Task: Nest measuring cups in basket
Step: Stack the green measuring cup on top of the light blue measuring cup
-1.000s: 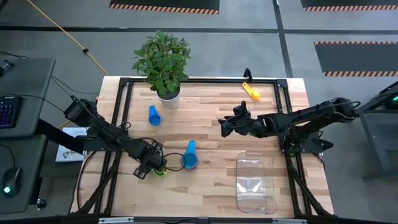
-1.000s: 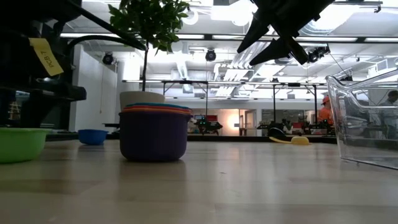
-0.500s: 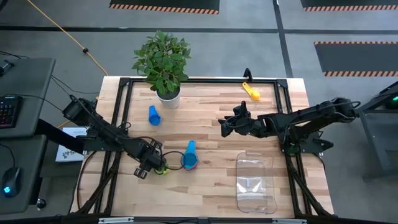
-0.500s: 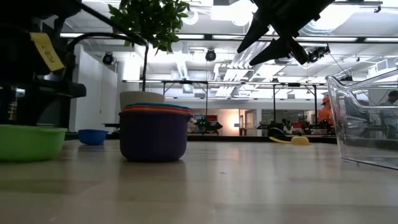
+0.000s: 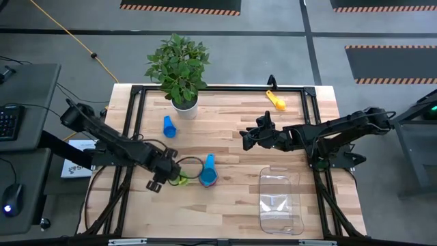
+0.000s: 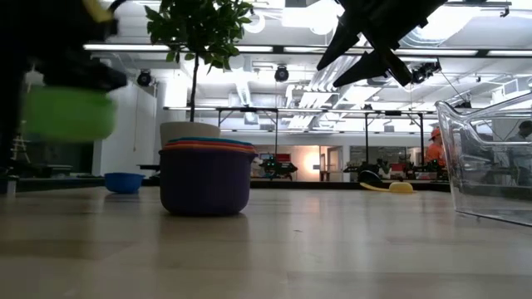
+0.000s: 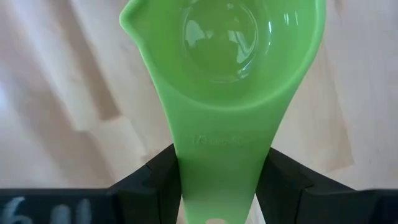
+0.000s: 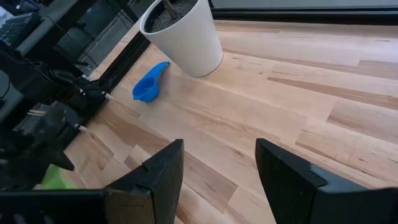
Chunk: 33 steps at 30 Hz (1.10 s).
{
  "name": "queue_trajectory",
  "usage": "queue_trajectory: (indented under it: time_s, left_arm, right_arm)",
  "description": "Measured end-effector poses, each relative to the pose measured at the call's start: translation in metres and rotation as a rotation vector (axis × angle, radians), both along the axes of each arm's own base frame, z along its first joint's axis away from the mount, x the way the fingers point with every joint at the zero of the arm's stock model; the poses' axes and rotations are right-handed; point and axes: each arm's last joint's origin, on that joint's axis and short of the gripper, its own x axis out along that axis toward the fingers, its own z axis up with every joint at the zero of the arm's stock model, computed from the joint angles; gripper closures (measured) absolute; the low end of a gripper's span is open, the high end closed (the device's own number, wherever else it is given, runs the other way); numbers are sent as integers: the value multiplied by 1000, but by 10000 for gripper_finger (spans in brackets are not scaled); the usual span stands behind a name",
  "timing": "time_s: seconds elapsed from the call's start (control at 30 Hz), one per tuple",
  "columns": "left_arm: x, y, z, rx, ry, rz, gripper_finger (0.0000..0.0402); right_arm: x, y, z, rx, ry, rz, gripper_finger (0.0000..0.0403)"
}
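While clamped by its handle, green cup juts beyond left hand, off table.

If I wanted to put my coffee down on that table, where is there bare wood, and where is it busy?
Bare wood lies between the white plant pot and the yellow cup, and along the near edge left of the clear basket. It is crowded where the left gripper holds the green cup beside the nested stack. The right gripper hangs over mid-table.
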Motion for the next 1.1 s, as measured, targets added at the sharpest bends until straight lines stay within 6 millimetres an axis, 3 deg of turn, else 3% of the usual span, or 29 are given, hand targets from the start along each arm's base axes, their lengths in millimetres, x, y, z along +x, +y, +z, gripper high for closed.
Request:
queue_trajectory:
  time_s: [0.23, 0.4, 0.7, 1.1]
  left_arm:
    - [28, 5, 46, 49, -169, -56, 245]
    - [44, 14, 67, 77, -242, -92, 245]
    - [65, 28, 78, 131, -313, -78, 245]
    - [78, 27, 76, 122, -391, -72, 245]
  right_arm:
    - [0, 0, 0, 0, -3, 0, 213]
    - [0, 0, 0, 14, -11, -10, 213]
    - [0, 0, 0, 17, -16, -17, 213]
    - [0, -1, 1, 15, -23, -36, 213]
